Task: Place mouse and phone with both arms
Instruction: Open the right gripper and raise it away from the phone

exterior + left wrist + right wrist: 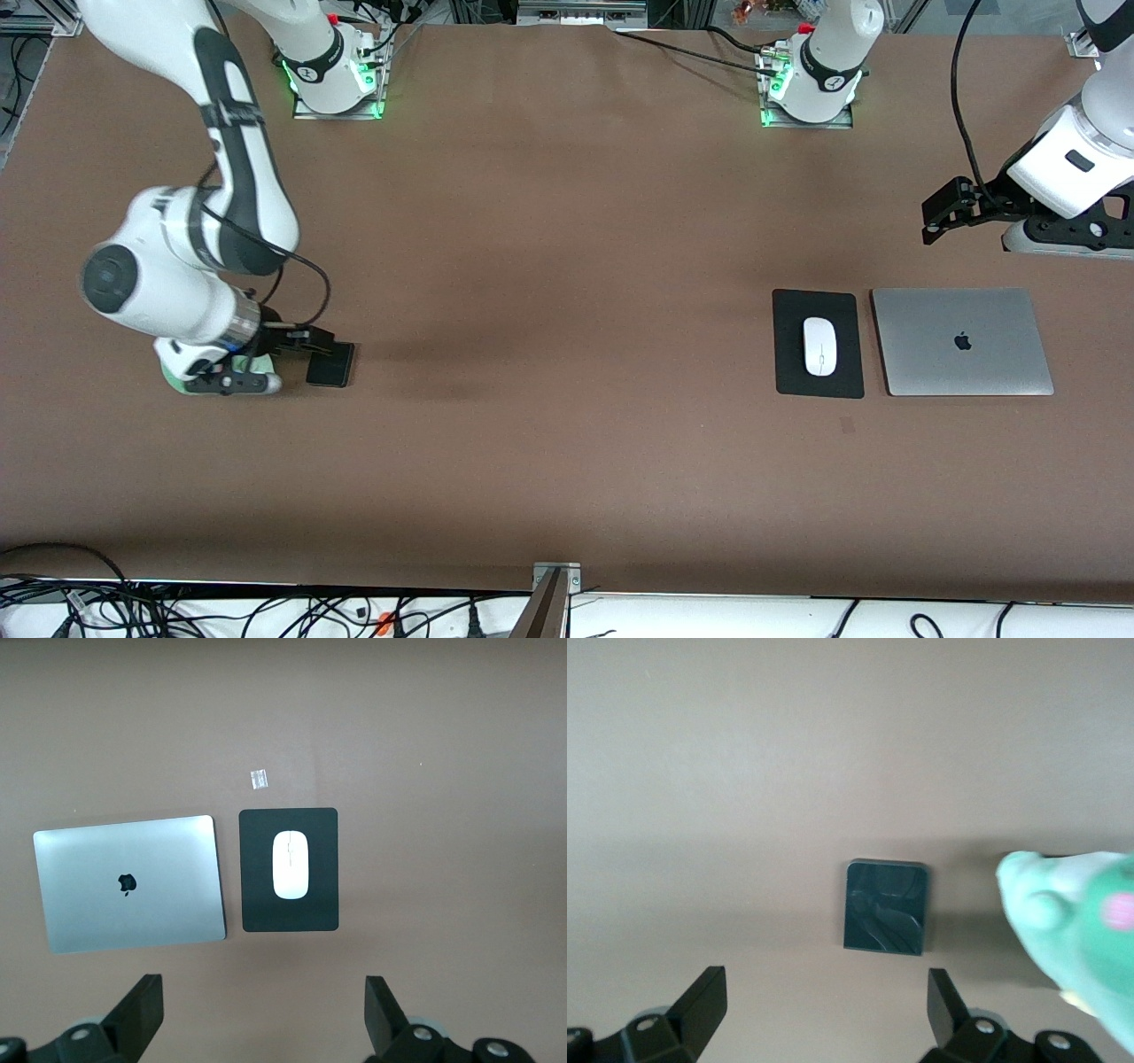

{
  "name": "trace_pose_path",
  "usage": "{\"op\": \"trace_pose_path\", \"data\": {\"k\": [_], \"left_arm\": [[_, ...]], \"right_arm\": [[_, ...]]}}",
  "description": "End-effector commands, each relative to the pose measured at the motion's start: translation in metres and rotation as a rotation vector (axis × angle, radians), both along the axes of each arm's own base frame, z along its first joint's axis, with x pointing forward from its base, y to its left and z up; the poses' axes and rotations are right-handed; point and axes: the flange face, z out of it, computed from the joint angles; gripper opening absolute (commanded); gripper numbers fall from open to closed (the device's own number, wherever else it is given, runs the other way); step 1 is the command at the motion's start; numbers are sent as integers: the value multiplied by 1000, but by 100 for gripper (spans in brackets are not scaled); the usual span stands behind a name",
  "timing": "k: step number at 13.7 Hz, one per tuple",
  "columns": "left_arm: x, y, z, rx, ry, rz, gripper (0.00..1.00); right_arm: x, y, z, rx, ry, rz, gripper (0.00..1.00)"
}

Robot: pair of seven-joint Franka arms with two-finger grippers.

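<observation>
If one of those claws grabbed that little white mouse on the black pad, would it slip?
Possibly. The small glossy white oval mouse looks smooth and rounded, so fingers might slide off. It sits flat on the black rectangular mouse pad, so it probably won't roll or tip.

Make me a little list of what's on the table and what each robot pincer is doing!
mouse: on the mouse pad
laptop: closed, beside the pad
phone: flat on the table, toward the right arm's end
green thing: beside the phone, unclear what
right pincer: open, over the phone
left pincer: open, up over the laptop and pad, holding nothing
</observation>
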Motion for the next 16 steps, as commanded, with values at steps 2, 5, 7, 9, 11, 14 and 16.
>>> {"op": "trace_pose_path", "data": {"k": [2,5,7,9,11,14,16], "left_arm": [[-3,-2,7,5,0,-5,100],[-3,-2,7,7,0,-5,100],[-4,-5,7,5,0,-8,100],[-4,-5,7,5,0,-8,100],[-4,-5,7,7,1,-9,100],[-5,-5,6,7,10,-8,100],[-5,-7,6,6,10,-11,100]], "right_arm": [[10,-34,79,-41,-1,50,100],[4,-43,144,-39,53,44,100],[-10,-39,175,-19,35,38,100],[-39,-46,196,-46,30,41,100],[-71,-56,216,-88,19,45,100],[-116,-53,233,-110,10,38,100],[-129,-50,235,-113,16,60,100]]}}
